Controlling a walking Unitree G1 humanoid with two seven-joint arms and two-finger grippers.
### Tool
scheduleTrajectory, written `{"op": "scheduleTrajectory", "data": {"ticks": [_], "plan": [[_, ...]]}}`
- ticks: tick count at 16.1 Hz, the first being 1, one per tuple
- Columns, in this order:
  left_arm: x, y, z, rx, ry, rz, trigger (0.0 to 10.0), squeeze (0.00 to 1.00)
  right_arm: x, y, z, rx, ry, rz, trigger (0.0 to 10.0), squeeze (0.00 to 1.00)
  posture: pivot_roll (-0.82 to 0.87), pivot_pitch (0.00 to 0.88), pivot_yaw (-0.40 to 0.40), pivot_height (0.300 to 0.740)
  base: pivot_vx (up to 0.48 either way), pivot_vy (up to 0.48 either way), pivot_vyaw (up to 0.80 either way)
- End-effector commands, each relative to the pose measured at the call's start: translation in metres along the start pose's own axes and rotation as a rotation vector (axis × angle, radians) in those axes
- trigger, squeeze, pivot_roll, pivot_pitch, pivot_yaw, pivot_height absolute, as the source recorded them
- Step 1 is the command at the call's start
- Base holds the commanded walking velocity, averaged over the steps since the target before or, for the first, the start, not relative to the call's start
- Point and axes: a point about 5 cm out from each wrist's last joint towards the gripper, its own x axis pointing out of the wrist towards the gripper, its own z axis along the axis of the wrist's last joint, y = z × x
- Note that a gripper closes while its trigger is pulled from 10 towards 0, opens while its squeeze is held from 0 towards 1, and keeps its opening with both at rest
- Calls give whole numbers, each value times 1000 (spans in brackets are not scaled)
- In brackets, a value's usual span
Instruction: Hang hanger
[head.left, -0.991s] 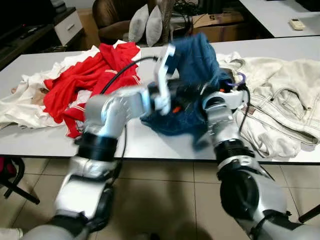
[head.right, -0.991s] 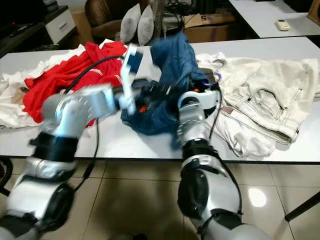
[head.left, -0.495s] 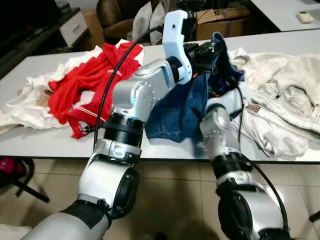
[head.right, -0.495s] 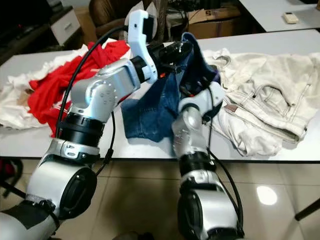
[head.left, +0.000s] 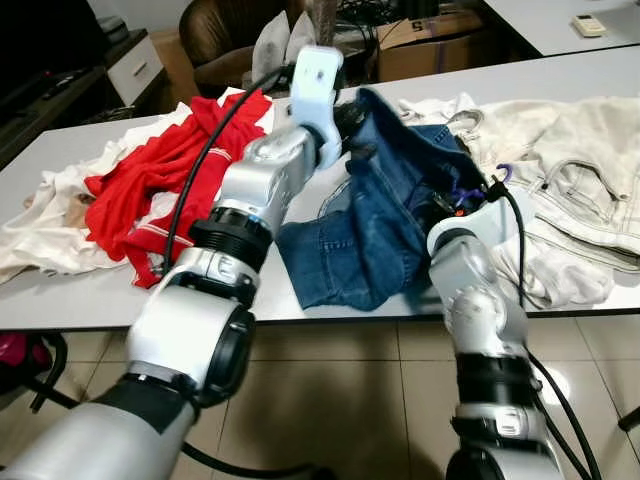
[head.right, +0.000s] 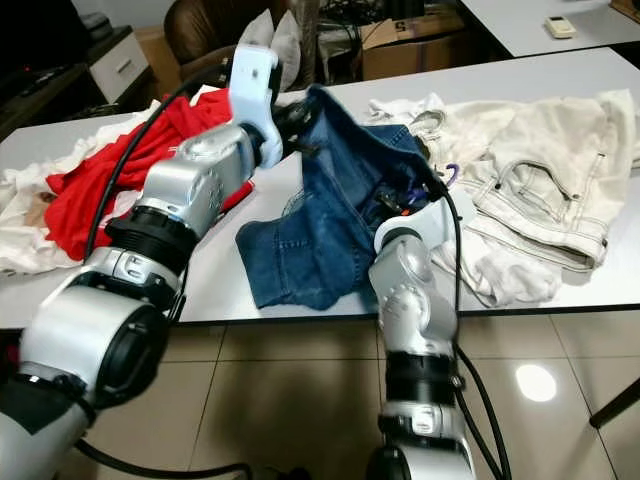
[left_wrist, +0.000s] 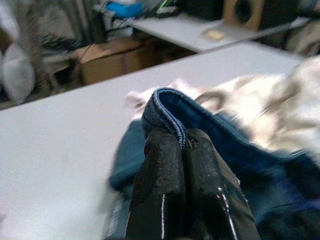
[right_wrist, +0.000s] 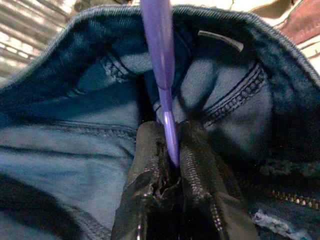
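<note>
While the right gripper (right_wrist: 170, 150) pinches a thin purple plastic hanger (right_wrist: 159, 60) inside the blue denim garment (head.left: 385, 225) at frame centre, the left gripper (left_wrist: 181, 142) clamps the garment's stitched edge, lifting it above the white table (head.left: 80, 290); a red cloth (head.left: 165, 175) lies left, cream jeans (head.left: 570, 175) right.
</note>
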Motion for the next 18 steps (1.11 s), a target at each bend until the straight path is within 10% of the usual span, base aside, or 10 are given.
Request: {"op": "scheduleTrajectory", "data": {"ticks": [1,8,18], "plan": [[-4,16,3,70,5,62,0,0,-7,10,-5,29,51,27,10000,0,-194,0,244,740,0,0,0],[-43,62,-104,249,370,208,0,0,-35,66,68,-27,28,328,10000,0,-217,0,185,740,0,0,0],[-94,55,-190,40,465,26,0,0,-43,92,134,-224,28,687,10000,0,-166,0,55,740,0,0,0]]}}
